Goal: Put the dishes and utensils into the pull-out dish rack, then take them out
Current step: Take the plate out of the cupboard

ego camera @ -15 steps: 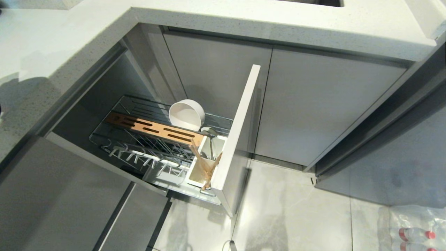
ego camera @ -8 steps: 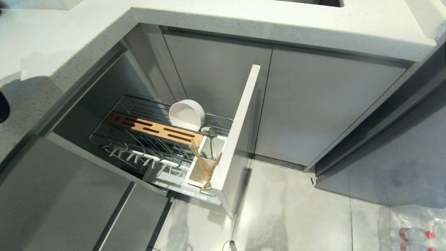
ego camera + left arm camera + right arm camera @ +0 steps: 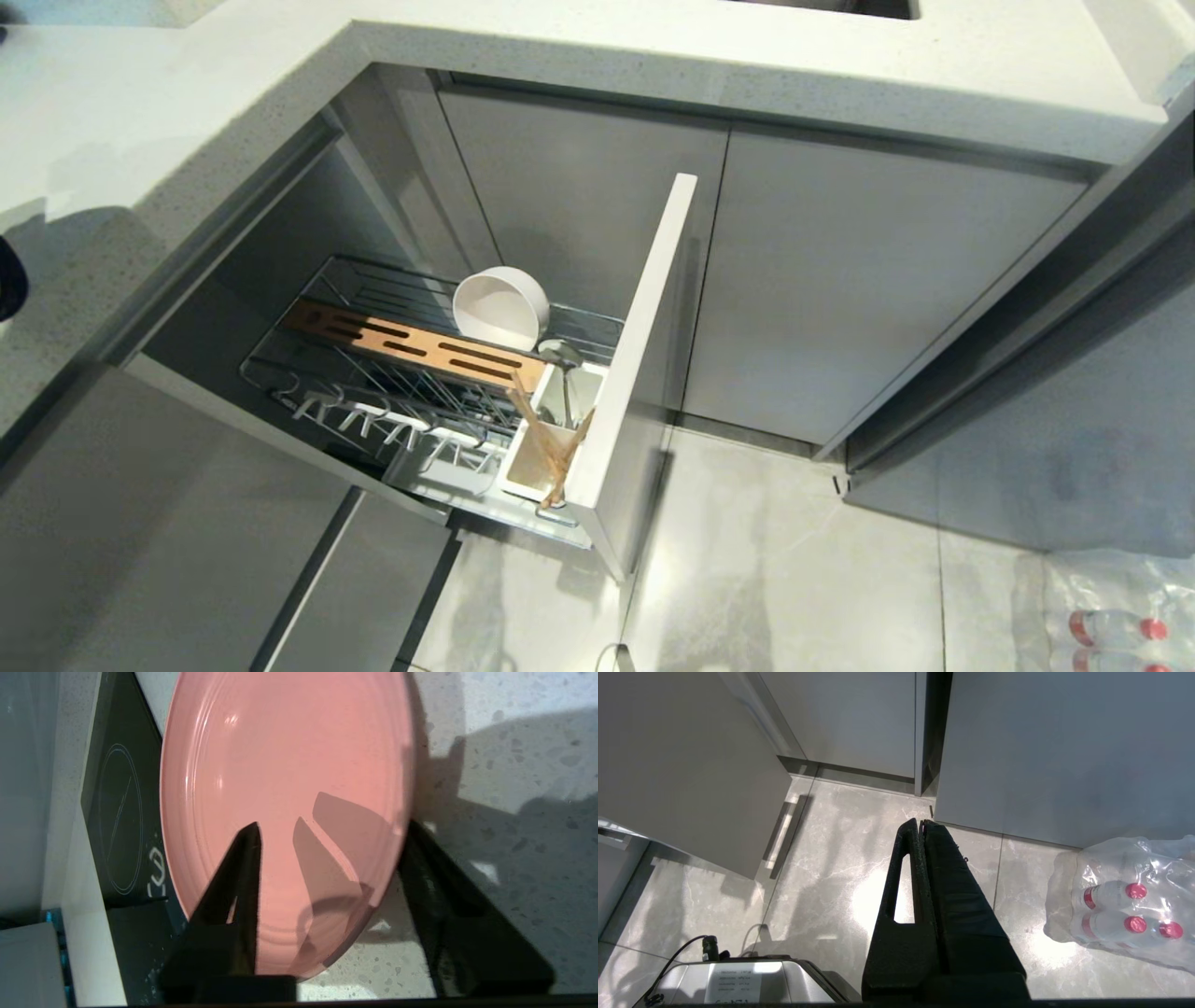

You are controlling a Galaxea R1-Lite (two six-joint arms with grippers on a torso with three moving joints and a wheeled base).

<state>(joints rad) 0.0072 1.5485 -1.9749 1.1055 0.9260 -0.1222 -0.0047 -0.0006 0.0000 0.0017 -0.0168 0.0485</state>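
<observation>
Hovering over the pink plate [image 3: 280,765] with the left gripper [image 3: 334,826], fingers standing wide apart: one black finger crossing the plate's face, the other just outside its rim, gripping nothing. Lying flat on the speckled pale counter [image 3: 514,765], that plate, just beside a black cooktop [image 3: 121,812]. Casting finger shadows across the pink surface. Possibly showing a sliver of the left arm as a dark shape at the far left edge of the head view, though too little is showing to be sure.

Standing pulled out at the centre of the head view: the dish rack [image 3: 373,280], with its tall pale front panel [image 3: 644,345] running from centre down toward lower centre. Leaning on its side in the back of the rack, the white bowl [image 3: 499,308], just behind the brown wooden strip [image 3: 411,345]. Sticking up crossed from the near end of the white utensil cup [image 3: 523,485], the chopsticks [image 3: 546,448], close against the front panel. Standing bowl-end up at the cup's far end, the metal spoon [image 3: 560,355], right of the white bowl.

Hanging parked with the right gripper [image 3: 922,821], fingers pressed together on nothing, pointing about level above the grey tiled floor [image 3: 822,858], near a shrink-wrapped pack of water bottles [image 3: 1120,905].
</observation>
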